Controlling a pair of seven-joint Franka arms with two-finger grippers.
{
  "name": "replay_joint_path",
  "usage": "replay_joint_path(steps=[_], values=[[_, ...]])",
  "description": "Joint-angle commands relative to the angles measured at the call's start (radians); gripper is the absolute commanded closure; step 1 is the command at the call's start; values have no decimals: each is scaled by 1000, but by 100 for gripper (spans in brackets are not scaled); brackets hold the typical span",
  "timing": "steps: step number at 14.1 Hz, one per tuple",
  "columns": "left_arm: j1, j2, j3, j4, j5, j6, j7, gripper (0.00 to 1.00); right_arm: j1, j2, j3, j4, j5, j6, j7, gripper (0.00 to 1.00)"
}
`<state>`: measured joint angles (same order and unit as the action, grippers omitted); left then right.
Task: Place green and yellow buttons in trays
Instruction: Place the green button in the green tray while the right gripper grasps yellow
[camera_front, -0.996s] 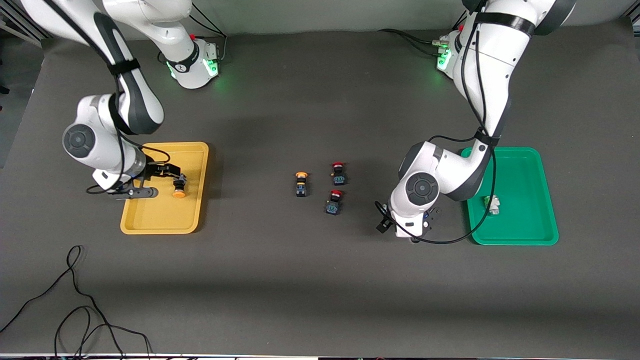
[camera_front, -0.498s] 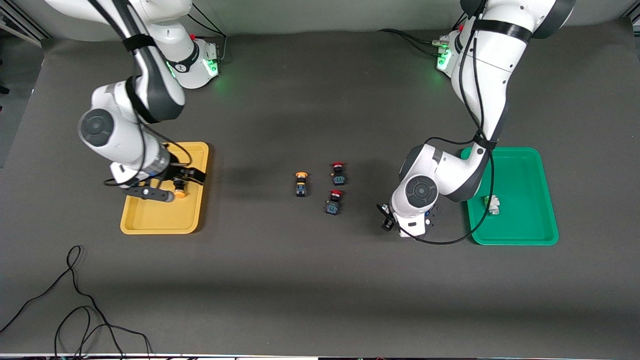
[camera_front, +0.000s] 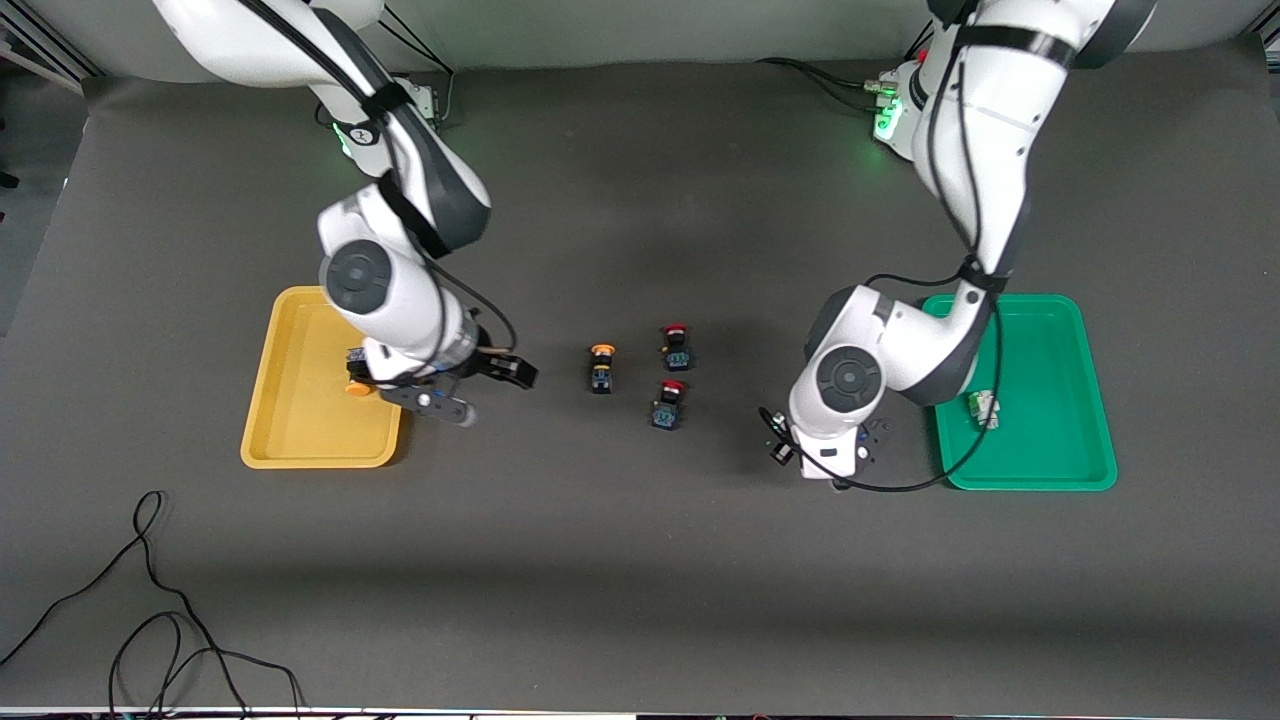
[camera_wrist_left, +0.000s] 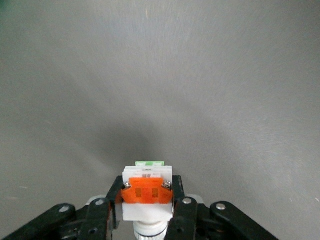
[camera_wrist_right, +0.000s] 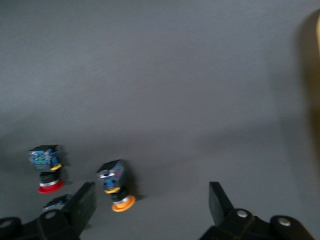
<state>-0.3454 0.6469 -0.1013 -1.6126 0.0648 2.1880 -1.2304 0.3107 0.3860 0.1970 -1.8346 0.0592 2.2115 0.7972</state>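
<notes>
My left gripper (camera_wrist_left: 148, 196) is shut on a white button with an orange block (camera_wrist_left: 147, 190), low over the mat beside the green tray (camera_front: 1060, 470). In the front view the left gripper (camera_front: 832, 462) is mostly hidden under its wrist. A white-grey button (camera_front: 985, 408) lies in the green tray. My right gripper (camera_front: 482, 388) stands open and holds nothing, over the mat between the yellow tray (camera_front: 300, 440) and a yellow-capped button (camera_front: 601, 368). That yellow-capped button (camera_wrist_right: 116, 186) lies just ahead of the right gripper (camera_wrist_right: 152, 200). Another yellow-capped button (camera_front: 356, 388) lies in the yellow tray, half hidden by the right arm.
Two red-capped black buttons (camera_front: 677, 346) (camera_front: 667, 404) lie mid-table beside the yellow-capped one, toward the left arm's end. A loose black cable (camera_front: 160, 620) lies near the table's front edge at the right arm's end.
The right arm swung from over the yellow tray toward mid-table, leaving a yellow-capped button in the tray. The left gripper's fingers closed on the white button.
</notes>
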Motion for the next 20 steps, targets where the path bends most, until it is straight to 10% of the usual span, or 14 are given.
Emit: replay_joint_path(steps=[1,8,14,15,17,18,19,20], values=[[55,-140,-5,2,-45,-183,299,94,54,111,-4,115,-54,-23,45,0],[369,-334,6,-119,-76,-432,1062,98,163,290,-11,235,-106,-21,106,1],[589,-322,6,-392,53,-44,1376,98,192,366,-4,233,-188,-18,145,3],[604,-314,6,-453,56,46,1388,98,208,370,-4,235,-191,-18,148,15],[620,-284,8,-512,73,165,1390,97,220,375,-4,233,-212,-18,174,91],[618,-274,6,-510,73,168,1390,95,220,375,-4,233,-231,-19,191,100],[618,-274,6,-509,73,167,1390,83,220,373,-4,233,-245,-19,221,100],[618,-271,6,-501,73,161,1391,31,219,370,-4,235,-246,-19,243,100]])
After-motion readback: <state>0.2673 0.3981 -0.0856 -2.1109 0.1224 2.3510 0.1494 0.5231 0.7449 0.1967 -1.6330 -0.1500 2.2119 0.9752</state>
